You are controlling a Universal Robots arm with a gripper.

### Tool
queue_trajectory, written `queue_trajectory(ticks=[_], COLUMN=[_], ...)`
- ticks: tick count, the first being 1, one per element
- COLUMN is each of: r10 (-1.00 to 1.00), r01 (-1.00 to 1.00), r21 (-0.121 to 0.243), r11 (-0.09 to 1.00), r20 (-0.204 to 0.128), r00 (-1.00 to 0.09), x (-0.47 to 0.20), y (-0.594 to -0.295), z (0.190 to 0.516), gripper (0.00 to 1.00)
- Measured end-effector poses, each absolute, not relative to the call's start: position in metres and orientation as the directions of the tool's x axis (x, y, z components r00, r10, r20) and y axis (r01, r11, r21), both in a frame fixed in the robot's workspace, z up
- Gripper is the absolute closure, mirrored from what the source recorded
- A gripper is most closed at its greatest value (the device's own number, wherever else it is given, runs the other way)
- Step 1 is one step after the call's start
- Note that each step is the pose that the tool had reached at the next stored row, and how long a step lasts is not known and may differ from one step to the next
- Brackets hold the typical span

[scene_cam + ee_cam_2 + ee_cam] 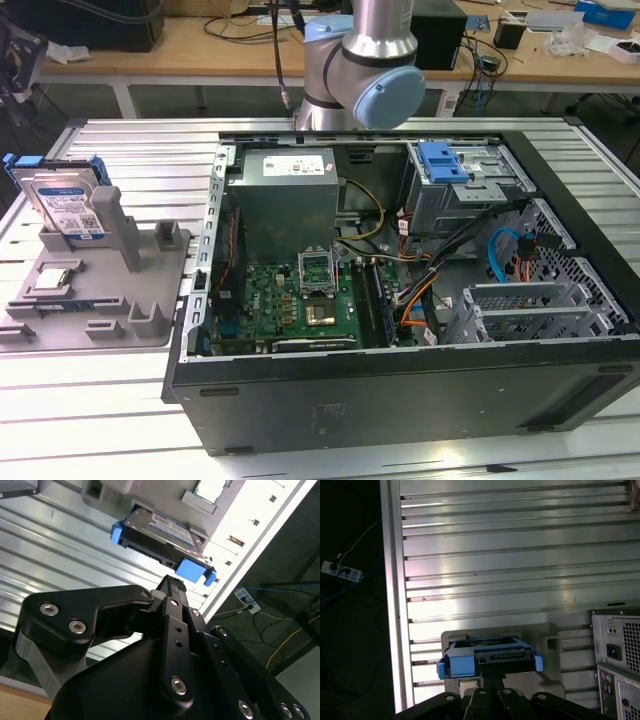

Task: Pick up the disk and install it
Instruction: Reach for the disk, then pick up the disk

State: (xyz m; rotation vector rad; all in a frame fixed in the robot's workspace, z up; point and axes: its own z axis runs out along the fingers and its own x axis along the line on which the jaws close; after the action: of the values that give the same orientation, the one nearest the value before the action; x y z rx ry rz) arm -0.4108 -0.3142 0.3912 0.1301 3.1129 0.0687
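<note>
Exterior view lets us see the flat silver disk [68,203] with blue plastic rails standing up in a grey holder [100,300] on that view's left, outside the black computer case [400,385]. The holder hides its bottom part. In both wrist views the black metal gripper [170,583] [492,679], partly cut off, points at the disk from apart, tips pressed close, holding nothing.

One disk [68,205] stands in one grey fixture tray [150,300] at the bench's [100,420] edge on the exterior view's left, near one square processor chip [52,281]. One open computer case [400,390] sits mid-bench, holding one motherboard [290,300] and one power supply [285,190]; one robot arm [365,60] rises behind.
</note>
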Motion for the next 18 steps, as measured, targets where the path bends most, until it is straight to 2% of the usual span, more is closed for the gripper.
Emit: queue_trajectory(ticks=[18], r10=[0.082], r01=[0.081], r21=[0.044], r11=[0.996], r20=[-0.018], r00=[-0.996], x=[-0.4092], y=[-0.3122], z=[0.3912], gripper=[0.89])
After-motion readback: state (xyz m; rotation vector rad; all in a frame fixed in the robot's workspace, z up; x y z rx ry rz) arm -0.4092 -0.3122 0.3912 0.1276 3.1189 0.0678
